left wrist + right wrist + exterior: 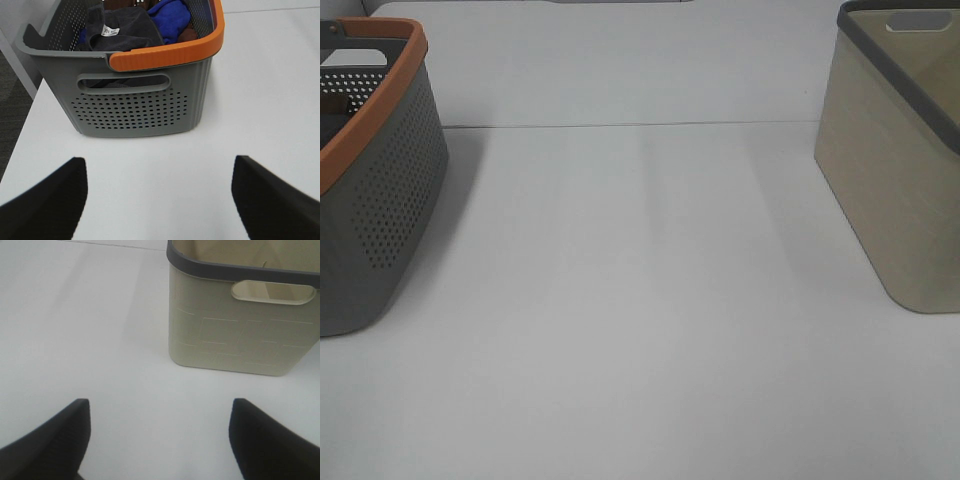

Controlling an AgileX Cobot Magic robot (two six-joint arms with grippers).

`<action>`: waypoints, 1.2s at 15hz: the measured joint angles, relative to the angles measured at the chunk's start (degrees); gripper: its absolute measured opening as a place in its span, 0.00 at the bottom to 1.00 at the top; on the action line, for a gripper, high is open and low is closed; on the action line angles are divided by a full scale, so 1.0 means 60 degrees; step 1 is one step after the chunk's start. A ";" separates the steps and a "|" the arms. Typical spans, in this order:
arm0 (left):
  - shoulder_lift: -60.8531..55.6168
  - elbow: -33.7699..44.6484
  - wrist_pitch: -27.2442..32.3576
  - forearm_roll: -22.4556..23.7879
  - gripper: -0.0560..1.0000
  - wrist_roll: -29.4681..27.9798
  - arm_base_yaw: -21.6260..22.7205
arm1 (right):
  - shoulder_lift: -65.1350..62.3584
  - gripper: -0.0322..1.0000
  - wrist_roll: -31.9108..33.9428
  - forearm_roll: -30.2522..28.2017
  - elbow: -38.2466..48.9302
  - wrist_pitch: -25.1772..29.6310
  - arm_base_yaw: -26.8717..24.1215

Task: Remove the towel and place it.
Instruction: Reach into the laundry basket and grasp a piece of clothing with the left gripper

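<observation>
Looking down from the high camera, a white tabletop (640, 320) fills the scene; a grey perforated plastic basket with an orange rim (390, 210) stands at the 9 o'clock edge, partly cut off; a beige, linen-textured basket with a dark grey rim (900, 190) stands at the 3 o'clock edge, reaching up toward 2 o'clock; the two are well apart; a thin seam (640, 126) crosses the table from side to side, above centre.

The left wrist camera faces the handled end of the grey basket; inside lies the towel (127, 32), a dark navy-charcoal terry cloth, crumpled against the near wall and rising just above the rim, with a small white label (107, 31) showing on a fold; a bright blue cloth (170, 15) touches it, and a sliver of reddish-brown fabric (190, 35) shows by the orange rim.

The left gripper (160, 200) hovers over the table short of that basket, its two black fingers (45, 200) spread wide, holding nothing; the right gripper (160, 440) hangs before the beige basket, equally wide apart and empty, facing its handle slot (272, 292).
</observation>
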 joint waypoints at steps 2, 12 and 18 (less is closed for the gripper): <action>0.0000 0.0000 0.0000 0.0000 0.77 0.0000 0.0000 | 0.0000 0.74 0.0000 0.0000 0.0000 0.0000 0.0000; 0.0000 0.0000 0.0000 0.0000 0.77 0.0000 0.0000 | 0.0000 0.74 0.0000 0.0000 0.0000 0.0000 0.0000; 0.0000 0.0000 0.0000 0.0000 0.77 0.0000 0.0000 | 0.0000 0.74 0.0000 0.0000 0.0000 0.0000 0.0000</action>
